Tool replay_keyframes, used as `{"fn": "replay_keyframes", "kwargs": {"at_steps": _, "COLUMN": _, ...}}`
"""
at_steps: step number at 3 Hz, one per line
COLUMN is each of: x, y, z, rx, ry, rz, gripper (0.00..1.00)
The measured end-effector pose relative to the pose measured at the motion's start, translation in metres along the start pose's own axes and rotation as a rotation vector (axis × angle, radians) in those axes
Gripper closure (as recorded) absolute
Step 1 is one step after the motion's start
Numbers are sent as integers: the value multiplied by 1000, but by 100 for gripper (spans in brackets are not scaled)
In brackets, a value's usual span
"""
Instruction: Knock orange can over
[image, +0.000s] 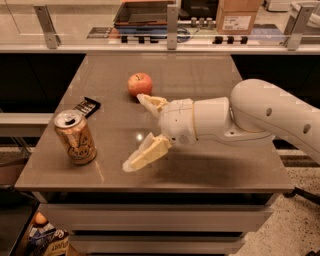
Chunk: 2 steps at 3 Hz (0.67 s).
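The orange can (75, 136) stands upright near the front left corner of the brown table (200, 85). It is peach-orange with dark cursive lettering and a silver top. My gripper (134, 131) is open, its two cream fingers spread wide, one near the apple and one low near the table's front. It hovers over the table to the right of the can, apart from it, with nothing between the fingers. The white arm reaches in from the right.
A red-orange apple (139, 84) sits behind the gripper's upper finger. A small dark packet (86, 106) lies behind the can. A counter with a tray (145, 12) and a cardboard box (239, 15) runs along the back. Bags (45, 240) lie on the floor at lower left.
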<state>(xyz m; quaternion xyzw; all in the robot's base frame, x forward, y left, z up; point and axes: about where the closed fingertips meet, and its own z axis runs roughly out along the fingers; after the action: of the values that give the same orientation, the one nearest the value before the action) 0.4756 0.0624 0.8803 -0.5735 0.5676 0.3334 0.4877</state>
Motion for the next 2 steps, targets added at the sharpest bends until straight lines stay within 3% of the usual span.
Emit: {"fn": "replay_keyframes", "kwargs": {"at_steps": 2, "x": -7, "y": 7, "z": 40, "rx": -44, "ry": -75, "rz": 34, "gripper": 0}}
